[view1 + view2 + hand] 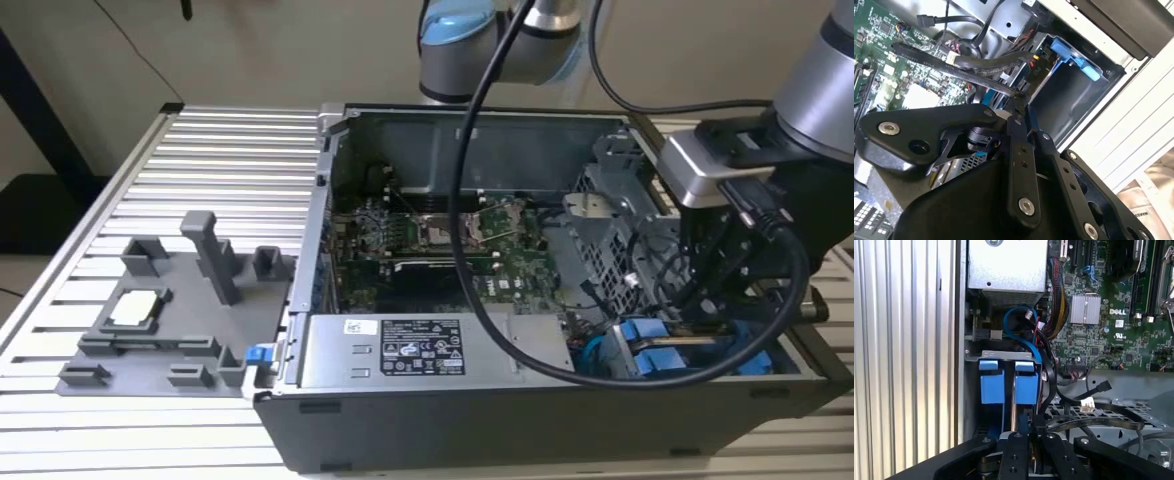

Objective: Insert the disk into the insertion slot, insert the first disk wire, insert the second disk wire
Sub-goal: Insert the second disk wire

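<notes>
The robot arm reaches into the open computer case [400, 440] at the lower right of the exterior view, where two blue-tabbed carriers sit side by side in the drive cage [627, 230]. In the first wrist view both blue tabs show at centre frame. The disk [1026, 387], judged to be the carrier nearer the end effector, sits seated in the insertion slot [1004, 356], so the first step looks done.

The end effector [1031, 432] hangs just over the disk's end, at the lower middle of the first wrist view. In the second wrist view its fingertips [1015, 102] look pressed together on something thin and dark beside a black flat cable [989, 65]; it may be a wire connector, but I cannot tell for certain what is pinched.

The step in hand is, by my judgement, the first disk wire. Loose wires lie close by: a blue cable [1021, 335] loops above the carriers, and a black lead with a pale label [1086, 402] rests on the perforated cage in the right of the first wrist view.

The next move calls for lining the connector squarely with the disk's socket and pushing straight in. The cable clutter around the bay could snag the fingers or pull the plug askew.

The power supply [400, 350] and motherboard [441, 240] stay apart from the work.
</notes>
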You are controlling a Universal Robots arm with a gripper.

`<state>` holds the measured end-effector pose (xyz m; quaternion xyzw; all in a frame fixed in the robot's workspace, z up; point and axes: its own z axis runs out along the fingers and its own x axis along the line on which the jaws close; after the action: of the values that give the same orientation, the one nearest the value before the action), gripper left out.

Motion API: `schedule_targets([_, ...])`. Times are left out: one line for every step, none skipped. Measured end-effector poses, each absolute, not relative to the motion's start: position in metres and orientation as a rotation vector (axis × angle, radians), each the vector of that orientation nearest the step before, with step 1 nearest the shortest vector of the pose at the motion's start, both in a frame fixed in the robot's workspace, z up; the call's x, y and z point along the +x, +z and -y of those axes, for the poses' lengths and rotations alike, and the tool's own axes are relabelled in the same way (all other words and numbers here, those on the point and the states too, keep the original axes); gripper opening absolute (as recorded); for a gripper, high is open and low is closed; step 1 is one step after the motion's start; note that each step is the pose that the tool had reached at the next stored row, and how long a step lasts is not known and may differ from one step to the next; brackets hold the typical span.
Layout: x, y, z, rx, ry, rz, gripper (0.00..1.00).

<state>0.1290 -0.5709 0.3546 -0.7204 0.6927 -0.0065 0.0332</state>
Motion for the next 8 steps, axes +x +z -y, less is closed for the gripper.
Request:
schedule_targets([0.1294, 0.3541, 0.5709, -2.216, -0.02, -2.132, 0.16])
schedule_targets([0.1298, 0.3535, 0.5709, -2.216, -0.02, -2.132, 0.16])
schedule_targets([0.13, 0.3528, 0.5709, -2.216, -0.02, -2.132, 0.16])
schedule_targets([0.1302, 0.3519, 0.5709, -2.216, -0.019, -2.132, 0.16])
schedule_targets([0.1303, 0.351, 0.5709, -2.216, -0.019, -2.132, 0.16])
schedule_targets([0.1303, 0.35, 0.5709, -2.215, -0.019, -2.132, 0.16])
schedule_targets([0.1304, 0.3489, 0.5709, -2.214, -0.018, -2.133, 0.16])
schedule_targets([0.1304, 0.348, 0.5709, -2.212, -0.017, -2.134, 0.16])
